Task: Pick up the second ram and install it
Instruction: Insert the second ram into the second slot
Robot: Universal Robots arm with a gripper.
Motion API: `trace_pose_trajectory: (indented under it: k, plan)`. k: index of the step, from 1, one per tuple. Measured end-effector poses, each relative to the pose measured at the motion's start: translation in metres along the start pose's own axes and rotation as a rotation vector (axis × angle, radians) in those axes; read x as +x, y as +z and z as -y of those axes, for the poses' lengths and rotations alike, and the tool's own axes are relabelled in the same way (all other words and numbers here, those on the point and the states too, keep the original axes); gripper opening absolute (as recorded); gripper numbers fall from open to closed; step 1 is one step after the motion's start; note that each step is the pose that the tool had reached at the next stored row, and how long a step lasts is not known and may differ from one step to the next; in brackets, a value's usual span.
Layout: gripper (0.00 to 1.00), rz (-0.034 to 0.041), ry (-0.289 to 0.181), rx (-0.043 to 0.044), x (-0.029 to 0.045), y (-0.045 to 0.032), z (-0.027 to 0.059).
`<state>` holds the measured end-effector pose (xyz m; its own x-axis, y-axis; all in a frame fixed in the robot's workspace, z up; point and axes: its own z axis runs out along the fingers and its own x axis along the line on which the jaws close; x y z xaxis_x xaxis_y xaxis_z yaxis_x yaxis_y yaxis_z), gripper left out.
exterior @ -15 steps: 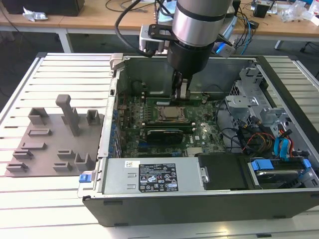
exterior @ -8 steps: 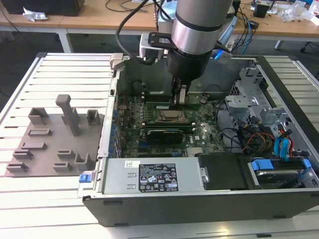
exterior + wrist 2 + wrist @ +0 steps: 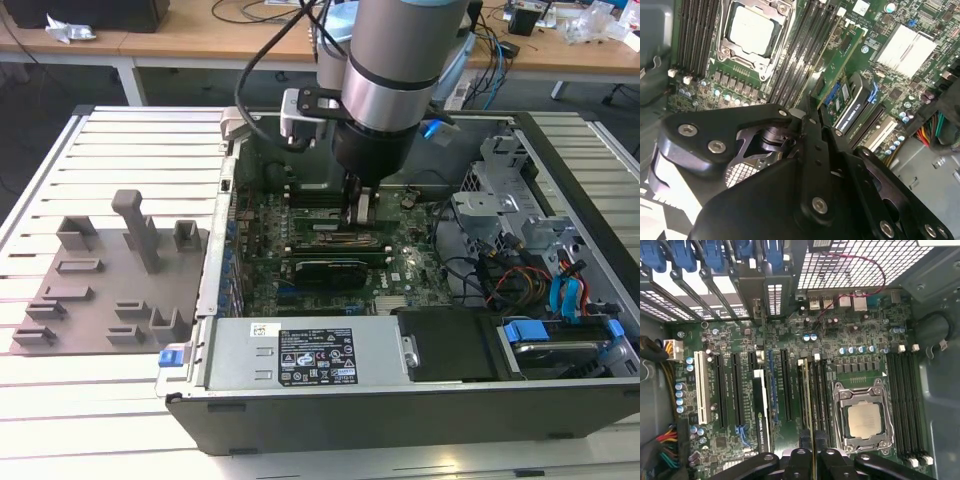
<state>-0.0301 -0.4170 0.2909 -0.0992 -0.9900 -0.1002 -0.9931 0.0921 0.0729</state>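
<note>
The second ram is a thin green stick seen edge-on in the first wrist view, lying along a memory slot beside the processor socket. In the second wrist view its green face runs away from the black fingers. My gripper is shut on the stick at its middle. In the exterior view the gripper reaches straight down into the open computer case, onto the motherboard. Whether the stick is seated in the slot or just above it cannot be told.
A black expansion card stands close in front of the gripper. The power supply lies along the case's near wall, with drive cages and cables on the exterior view's right. Grey holder blocks sit outside the case on the exterior view's left.
</note>
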Motion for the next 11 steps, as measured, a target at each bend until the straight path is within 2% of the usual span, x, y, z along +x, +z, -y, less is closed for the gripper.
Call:
trace_pose_trajectory:
  k: [11]
  plan:
    - [0.14, 0.0, 0.0, 0.0, 0.0024, 0.0242, 0.0018]
